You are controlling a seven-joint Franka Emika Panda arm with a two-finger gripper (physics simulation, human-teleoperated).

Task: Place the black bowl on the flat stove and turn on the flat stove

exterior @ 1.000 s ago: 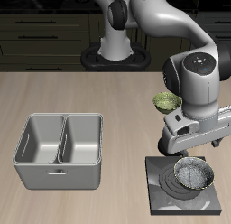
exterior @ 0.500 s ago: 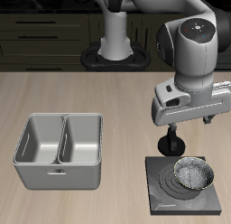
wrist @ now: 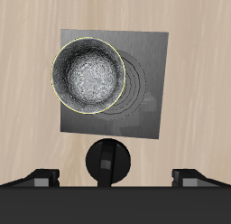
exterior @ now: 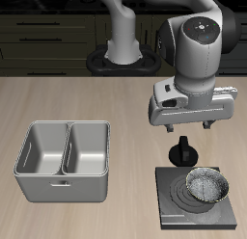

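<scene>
Black bowl (exterior: 206, 186), round with speckled grey inside, sits on the flat stove (exterior: 170, 201); end effector (wrist: 115, 177) spread wide, holding nothing

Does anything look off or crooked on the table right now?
Only slightly: the small black bowl sits off-centre on the flat dark-grey stove plate, overlapping its ring marks toward one edge. It stands upright; nothing looks spilled or damaged.

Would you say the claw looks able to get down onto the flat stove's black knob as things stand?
Probably yes. The open claw hangs right over the round black knob, with nothing between them. The small black bowl sits farther in on the dark-grey square flat stove, apart from the knob.
</scene>
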